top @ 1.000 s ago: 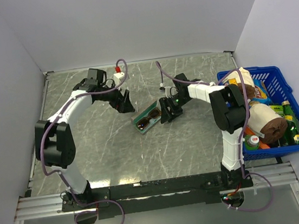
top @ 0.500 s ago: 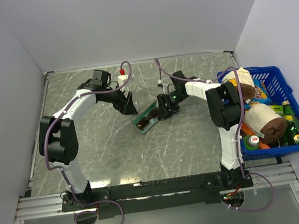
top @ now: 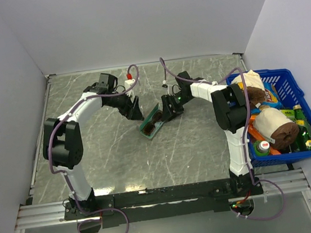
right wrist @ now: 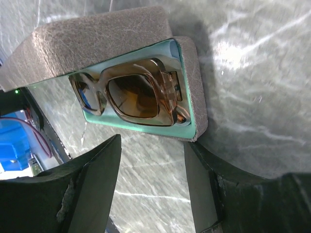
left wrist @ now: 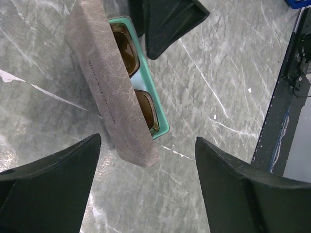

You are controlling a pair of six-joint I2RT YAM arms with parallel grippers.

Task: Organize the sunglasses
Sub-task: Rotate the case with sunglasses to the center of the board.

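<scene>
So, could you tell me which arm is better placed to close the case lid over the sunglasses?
Left, I'd judge: the left gripper, open, sits behind the raised lid, on its outer side, able to push it down over the sunglasses. The right gripper is at the case's end.

A flat table point(top: 193, 146) with a grey-green, marble-patterned top streaked by thin white veins carries everything here. Near its middle, a little toward the far side, a long rectangular grey-brown case point(left wrist: 104, 82) of textured material with a teal lining rests directly on the surface. It lies diagonally, open, with its lid raised on edge. At the table's right edge stands a blue plastic lattice basket point(top: 302, 155), filled to the brim; whether it sits on the tabletop itself cannot be told.
</scene>
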